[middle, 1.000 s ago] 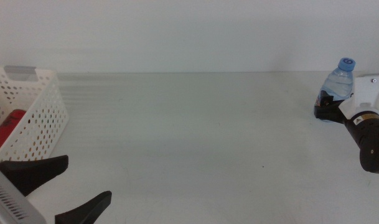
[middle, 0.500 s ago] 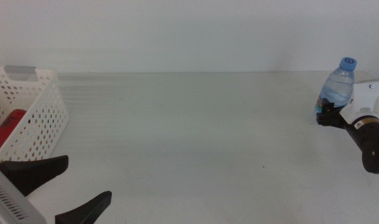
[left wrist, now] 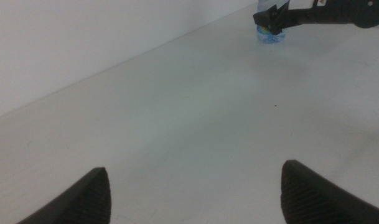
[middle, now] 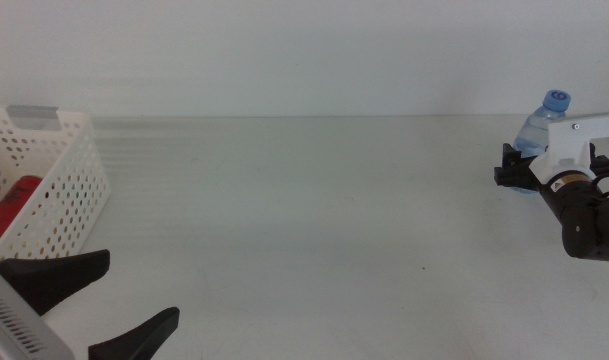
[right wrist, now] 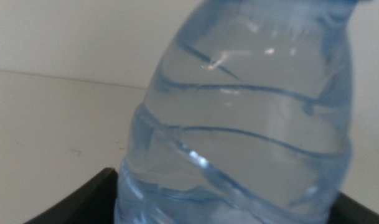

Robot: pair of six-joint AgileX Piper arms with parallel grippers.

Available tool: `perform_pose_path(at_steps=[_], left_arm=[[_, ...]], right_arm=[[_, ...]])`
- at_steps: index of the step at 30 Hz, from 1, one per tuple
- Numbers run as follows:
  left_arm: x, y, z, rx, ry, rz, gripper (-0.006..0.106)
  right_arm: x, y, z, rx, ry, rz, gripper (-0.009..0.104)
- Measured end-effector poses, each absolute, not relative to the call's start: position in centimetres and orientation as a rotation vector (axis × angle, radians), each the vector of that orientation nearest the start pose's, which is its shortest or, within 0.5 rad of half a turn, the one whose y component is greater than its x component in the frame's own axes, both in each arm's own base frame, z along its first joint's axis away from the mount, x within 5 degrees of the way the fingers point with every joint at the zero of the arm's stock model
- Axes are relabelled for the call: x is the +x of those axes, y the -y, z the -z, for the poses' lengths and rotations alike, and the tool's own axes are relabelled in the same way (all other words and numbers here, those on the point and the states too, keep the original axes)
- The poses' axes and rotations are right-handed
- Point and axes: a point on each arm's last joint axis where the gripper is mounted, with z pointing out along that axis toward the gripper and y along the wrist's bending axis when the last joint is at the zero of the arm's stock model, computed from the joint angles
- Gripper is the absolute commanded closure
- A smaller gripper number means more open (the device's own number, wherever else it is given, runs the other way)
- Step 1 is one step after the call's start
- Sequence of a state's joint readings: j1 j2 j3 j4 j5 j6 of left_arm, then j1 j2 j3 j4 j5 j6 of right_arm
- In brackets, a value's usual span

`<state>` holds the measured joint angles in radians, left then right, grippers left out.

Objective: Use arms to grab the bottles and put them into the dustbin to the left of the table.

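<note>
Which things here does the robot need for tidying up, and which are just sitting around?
For the job:
- water bottle, between the right gripper's jaws
- red can inside the dustbin
- left gripper, open, waiting near the dustbin
- table

Just lying about:
- nothing else shows

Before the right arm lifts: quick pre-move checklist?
1. Water bottle between the right gripper's jaws: ok, wrist view shows a jaw either side.
2. Jaws clamped on bottle: cannot tell.
3. Bottle upright: ok.
4. Table path toward dustbin free of objects: ok.
5. Left gripper parked open near the bin, may crowd the drop: cannot tell.
6. Room in the bin: cannot tell; a red can already lies inside.
</note>
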<state>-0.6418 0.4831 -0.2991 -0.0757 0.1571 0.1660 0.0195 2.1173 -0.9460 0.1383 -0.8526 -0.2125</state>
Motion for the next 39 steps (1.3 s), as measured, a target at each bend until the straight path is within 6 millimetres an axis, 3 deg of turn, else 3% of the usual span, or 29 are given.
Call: perform_pose_path(at_steps=[3, 5, 6, 10, 13, 20, 31, 35, 39], left_arm=[[8.6, 6.5, -26.3, 0.668, -1.717, 0.398, 0.010], [8.6, 6.5, -26.3, 0.668, -1.717, 0.398, 0.010], [8.6, 6.5, -26.3, 0.668, -1.717, 0.398, 0.010], [8.6, 6.5, -26.3, 0.668, -1.717, 0.398, 0.010], [8.6, 6.5, -26.3, 0.668, -1.717, 0.398, 0.010], [8.6, 6.5, -26.3, 0.668, -1.717, 0.398, 0.010], [8.6, 6.5, -26.3, 0.668, -1.717, 0.398, 0.010], [8.6, 6.5, -26.3, 0.668, -1.717, 0.398, 0.010], [8.6, 6.5, -26.3, 0.668, -1.717, 0.398, 0.010]], right_arm=[[40.8, 0.1, -11.0, -0.053, -1.806, 0.165, 0.063], [40.8, 0.1, -11.0, -0.049, -1.806, 0.154, 0.092], [40.8, 0.0, -11.0, -0.048, -1.808, 0.146, 0.095], [40.8, -0.8, -11.4, -0.083, -1.814, 0.068, 0.095], [40.6, -2.8, -12.2, -0.187, -1.816, -0.011, 0.095], [39.6, -10.7, -14.9, -0.431, -1.714, -0.212, 0.095], [37.3, -23.9, -16.5, -0.766, -1.626, -0.458, 0.095], [35.8, -27.1, -15.6, -0.841, -1.628, -0.538, 0.095], [34.2, -28.9, -14.6, -0.955, -1.626, -0.561, 0.095]])
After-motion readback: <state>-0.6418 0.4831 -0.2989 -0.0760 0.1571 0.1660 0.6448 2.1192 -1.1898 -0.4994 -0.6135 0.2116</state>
